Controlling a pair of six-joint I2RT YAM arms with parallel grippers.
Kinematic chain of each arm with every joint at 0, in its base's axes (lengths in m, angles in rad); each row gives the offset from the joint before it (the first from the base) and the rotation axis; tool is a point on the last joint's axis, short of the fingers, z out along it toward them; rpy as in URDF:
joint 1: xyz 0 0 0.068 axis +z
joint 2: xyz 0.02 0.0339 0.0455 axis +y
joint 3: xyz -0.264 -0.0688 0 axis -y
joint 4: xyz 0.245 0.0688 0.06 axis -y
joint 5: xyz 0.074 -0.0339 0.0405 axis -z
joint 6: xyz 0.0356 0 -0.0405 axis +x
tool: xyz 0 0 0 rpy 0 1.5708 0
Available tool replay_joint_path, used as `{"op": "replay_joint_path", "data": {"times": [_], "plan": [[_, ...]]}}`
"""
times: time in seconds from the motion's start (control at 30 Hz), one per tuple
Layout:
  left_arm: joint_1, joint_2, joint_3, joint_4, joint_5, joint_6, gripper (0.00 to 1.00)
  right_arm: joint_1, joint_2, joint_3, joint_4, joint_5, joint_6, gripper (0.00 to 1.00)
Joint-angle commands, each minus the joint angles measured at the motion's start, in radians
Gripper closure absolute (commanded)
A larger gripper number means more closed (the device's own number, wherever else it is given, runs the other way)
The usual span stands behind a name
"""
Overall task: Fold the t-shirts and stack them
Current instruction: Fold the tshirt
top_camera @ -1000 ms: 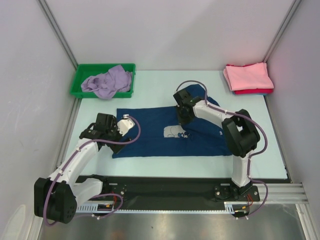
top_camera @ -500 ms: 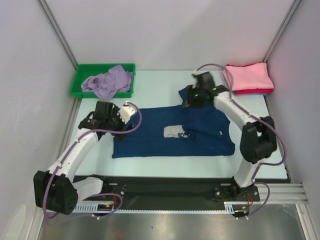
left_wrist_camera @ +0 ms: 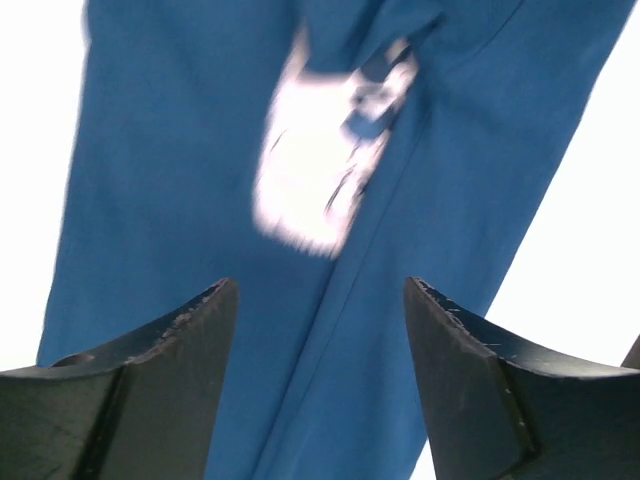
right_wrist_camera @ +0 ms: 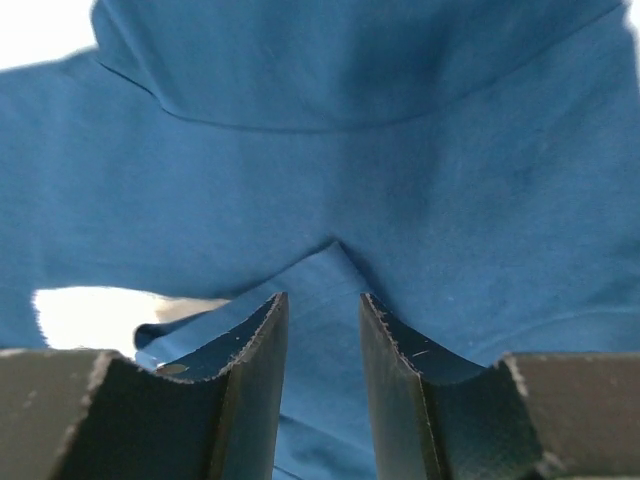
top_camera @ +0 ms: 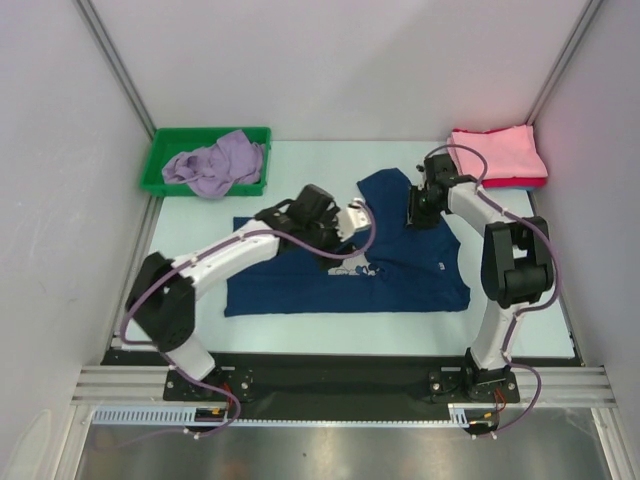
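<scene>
A short-sleeved navy blue cotton t-shirt (top_camera: 300,285) with a pale grey square cartoon print (left_wrist_camera: 320,170) lay spread across the middle of the pale counter (top_camera: 300,170), still largely unfolded. Its far right part was bunched up towards the far edge.

Both arms had just changed places on it. The left arm had been at the shirt's left hem a second earlier. It had since swung in over the centre, and its left tool (left_wrist_camera: 318,290) hung above the print with its jaws apart and nothing between them. The right tool (right_wrist_camera: 322,300) had left the print area and gone to the shirt's far right part, close to the stack of folded pink and red t-shirts (top_camera: 495,152) in the far right corner. Its jaws stood narrowly apart with a raised ridge of navy cloth between them; whether they pinched it I could not tell.

That looked like a regrip for the next fold, with no fold yet completed. A crumpled lavender t-shirt (top_camera: 215,160) waited in the green plastic bin (top_camera: 155,170) at the far left corner.
</scene>
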Motion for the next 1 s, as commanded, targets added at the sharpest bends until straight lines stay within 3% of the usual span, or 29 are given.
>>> {"op": "replay_joint_path", "data": {"times": [0.0, 0.23, 0.53, 0.6, 0.63, 0.7, 0.97], "plan": [[-0.065, 0.121, 0.107, 0.049, 0.009, -0.039, 0.29, 0.004, 0.024, -0.022, 0.005, -0.018, -0.040, 0.60], [-0.079, 0.329, 0.252, 0.095, 0.097, -0.160, 0.33, 0.003, 0.070, -0.061, 0.048, -0.054, -0.036, 0.61], [-0.079, 0.438, 0.273, 0.192, 0.075, -0.214, 0.33, 0.003, 0.096, -0.061, 0.085, -0.097, -0.011, 0.79], [-0.079, 0.458, 0.272, 0.198, 0.065, -0.215, 0.33, 0.000, 0.105, -0.047, 0.073, -0.049, -0.002, 0.77], [-0.079, 0.459, 0.270, 0.203, 0.058, -0.212, 0.33, 0.000, 0.102, -0.042, 0.070, -0.029, -0.003, 0.67], [-0.079, 0.461, 0.267, 0.209, 0.052, -0.200, 0.33, 0.000, 0.090, -0.033, 0.070, -0.003, -0.013, 0.61], [-0.079, 0.488, 0.270, 0.221, 0.015, -0.192, 0.36, 0.047, 0.116, 0.001, 0.064, 0.084, -0.025, 0.60]]}}
